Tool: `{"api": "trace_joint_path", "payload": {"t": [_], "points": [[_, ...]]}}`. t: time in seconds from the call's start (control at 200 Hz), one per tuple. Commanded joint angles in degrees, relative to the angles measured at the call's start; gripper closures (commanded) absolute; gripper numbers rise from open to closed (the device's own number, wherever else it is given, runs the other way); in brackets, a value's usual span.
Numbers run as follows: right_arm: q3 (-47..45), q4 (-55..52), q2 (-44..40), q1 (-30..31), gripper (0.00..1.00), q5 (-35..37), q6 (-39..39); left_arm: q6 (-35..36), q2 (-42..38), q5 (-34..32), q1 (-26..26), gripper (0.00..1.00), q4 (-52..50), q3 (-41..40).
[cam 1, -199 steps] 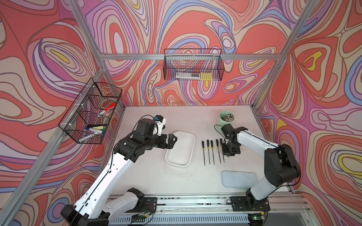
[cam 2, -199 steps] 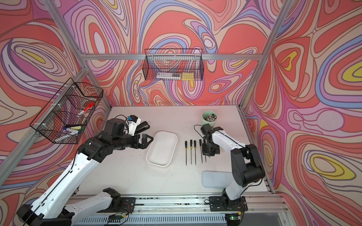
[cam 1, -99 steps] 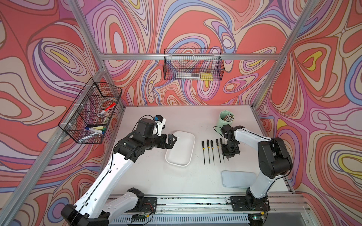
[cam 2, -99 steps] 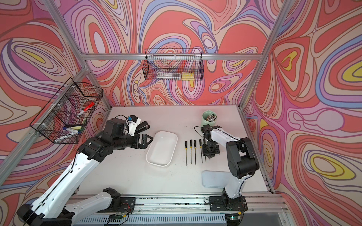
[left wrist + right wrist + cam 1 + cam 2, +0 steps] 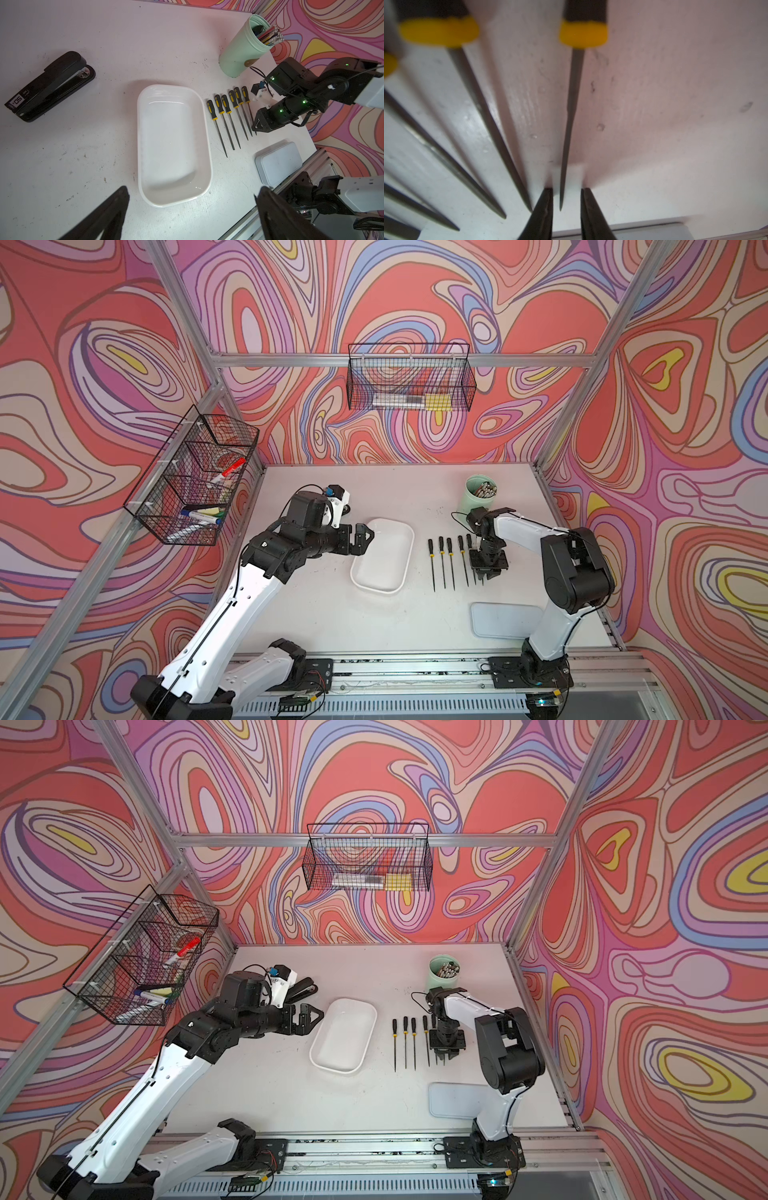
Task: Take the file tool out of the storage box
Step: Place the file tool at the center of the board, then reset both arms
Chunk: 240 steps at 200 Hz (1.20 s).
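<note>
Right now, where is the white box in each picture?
Top view: box mid-table, just left of the files.
Top view: box there too, left of the files.
Left wrist: box in the middle, between stapler and files.
Right wrist: not in it; only files.
Shared landmark: the files.

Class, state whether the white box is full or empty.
Empty: the box shows bare white floor; the files lie outside on the table.

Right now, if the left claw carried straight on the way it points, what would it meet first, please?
Most likely the empty white storage box: the open left claw hangs at the box's long rim, aimed across it. Its height above the rim is unclear.
</note>
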Motion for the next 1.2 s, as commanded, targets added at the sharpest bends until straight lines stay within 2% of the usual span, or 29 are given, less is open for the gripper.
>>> {"api": "trace_joint_path", "payload": {"t": [0.0,0.155,0.34,0.491,0.671,0.856,0.996,1.082,1.197], "points": [[1.18,-0.43,-1.97,-0.20,0.69,1.88,-0.18,-0.40,0.01,0.64,0.71,0.01,1.44,-0.73],[3.86,-1.95,-6.69,-0.20,0.55,3.14,-0.67,-0.71,0.45,0.43,1.41,0.01,1.78,-0.95],[7.11,-1.75,-12.51,-0.20,0.22,4.62,-1.70,-0.93,1.29,-0.41,1.91,0.01,2.11,-0.97],[7.01,1.95,-17.66,-0.20,0.02,6.69,-3.12,-1.09,1.68,-1.57,2.14,0.01,2.63,-0.75],[1.27,13.29,-24.91,-1.91,0.02,7.88,-4.67,-1.62,1.43,-5.56,2.20,0.01,4.34,-1.57],[-10.41,33.26,-32.86,-5.37,0.02,6.47,-8.02,-2.04,1.40,-10.23,2.21,0.01,6.65,-3.39],[-17.40,46.47,-34.76,-7.14,0.02,9.23,-11.82,-2.40,1.43,-13.99,2.21,0.01,8.45,-5.55],[-22.09,54.96,-34.92,-9.32,0.02,8.02,-13.87,-2.59,1.17,-15.47,2.21,0.01,11.16,-8.07],[-30.65,68.88,-35.97,-13.53,0.02,2.75,-13.77,-3.43,1.64,-16.89,2.21,0.01,16.47,-12.66]]}}
